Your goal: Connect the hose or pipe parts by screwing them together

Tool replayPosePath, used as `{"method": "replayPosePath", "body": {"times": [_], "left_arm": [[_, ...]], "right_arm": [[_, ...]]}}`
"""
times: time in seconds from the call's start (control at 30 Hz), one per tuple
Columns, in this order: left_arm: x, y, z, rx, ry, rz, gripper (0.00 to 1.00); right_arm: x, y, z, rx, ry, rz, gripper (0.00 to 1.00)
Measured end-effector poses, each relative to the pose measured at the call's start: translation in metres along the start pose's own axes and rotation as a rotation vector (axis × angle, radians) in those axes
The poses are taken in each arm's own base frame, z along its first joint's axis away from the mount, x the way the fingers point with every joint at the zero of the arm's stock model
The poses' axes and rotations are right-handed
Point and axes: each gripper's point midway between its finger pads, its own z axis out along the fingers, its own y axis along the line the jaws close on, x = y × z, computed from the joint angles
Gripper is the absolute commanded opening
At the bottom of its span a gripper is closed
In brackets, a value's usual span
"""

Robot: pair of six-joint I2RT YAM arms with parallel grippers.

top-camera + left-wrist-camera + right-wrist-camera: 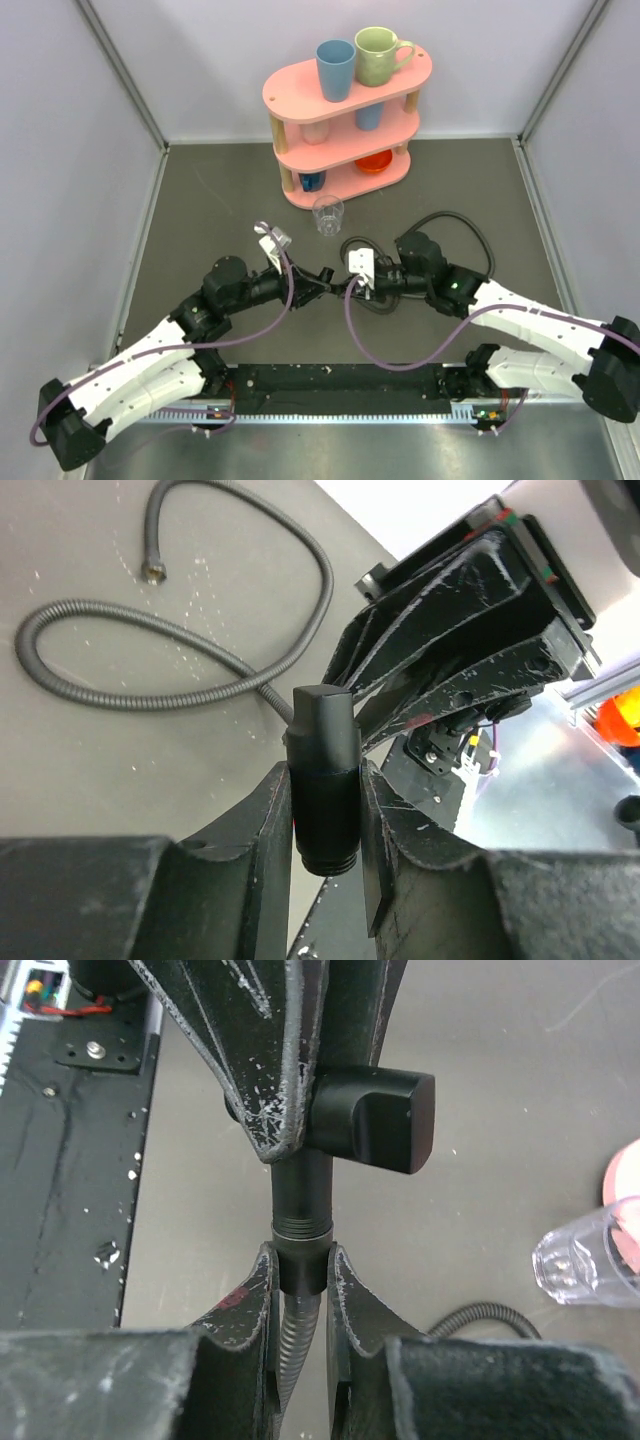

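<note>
Your left pincer (323, 780) squeezes the black fitting (325, 720) tight, your right pincer (302, 1260) squeezes the nut (302, 1270) on the hose (290, 1350) end, both parts touch end to end over the table (200, 220) middle, the rest of the hose curls by your right arm.

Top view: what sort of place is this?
Probably a lab robot cell, not a home: plain white walls box in a grey table, two arms are bolted to its edge, and a pink shelf holds cups.
</note>
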Motion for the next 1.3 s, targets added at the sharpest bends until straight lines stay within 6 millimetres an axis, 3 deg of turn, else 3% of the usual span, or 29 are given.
{"method": "replayPosePath", "body": {"times": [0.13, 0.17, 0.23, 0.27, 0.33, 0.37, 0.47, 0.67, 0.83, 1.0, 1.17, 1.2, 1.23, 1.3], "left_arm": [[-0.009, -0.006, -0.01, 0.018, -0.054, 0.092, 0.0], [-0.012, -0.007, -0.011, 0.016, -0.065, 0.098, 0.0], [-0.017, -0.008, -0.013, 0.009, -0.087, 0.103, 0.0], [-0.019, -0.008, -0.014, 0.001, -0.101, 0.099, 0.0], [-0.023, -0.007, -0.015, -0.015, -0.119, 0.082, 0.0], [-0.023, -0.006, -0.016, -0.027, -0.126, 0.059, 0.0], [-0.026, -0.001, -0.017, -0.086, -0.137, -0.045, 0.0], [-0.039, 0.002, -0.018, -0.182, -0.172, -0.337, 0.0], [-0.041, 0.006, -0.019, -0.239, -0.206, -0.587, 0.0], [-0.038, 0.005, -0.019, -0.252, -0.205, -0.758, 0.0], [-0.039, -0.001, -0.018, -0.231, -0.203, -0.86, 0.0], [-0.04, -0.001, -0.018, -0.229, -0.203, -0.868, 0.0], [-0.04, -0.002, -0.019, -0.226, -0.203, -0.878, 0.0], [-0.041, -0.003, -0.02, -0.222, -0.208, -0.888, 0.0]], "right_arm": [[-0.012, 0.0, 0.005, -0.025, -0.039, 0.012, 0.01], [-0.014, -0.001, 0.005, -0.022, -0.048, 0.014, 0.15], [-0.018, -0.003, 0.006, -0.008, -0.069, 0.017, 0.29], [-0.02, -0.004, 0.006, -0.002, -0.077, 0.021, 0.43], [-0.023, -0.007, 0.006, 0.021, -0.094, 0.032, 0.52], [-0.024, -0.009, 0.005, 0.035, -0.102, 0.035, 0.62], [-0.026, -0.014, -0.002, 0.1, -0.139, 0.026, 0.69], [-0.025, -0.014, -0.007, 0.225, -0.166, -0.064, 0.69], [-0.04, -0.017, -0.003, 0.331, -0.177, -0.183, 0.68], [-0.05, -0.027, 0.0, 0.423, -0.182, -0.267, 0.56], [-0.039, -0.027, 0.009, 0.439, -0.127, -0.302, 0.53], [-0.037, -0.028, 0.01, 0.443, -0.118, -0.306, 0.5], [-0.035, -0.029, 0.01, 0.447, -0.108, -0.307, 0.33], [-0.033, -0.031, 0.01, 0.455, -0.096, -0.314, 0.12]]}}
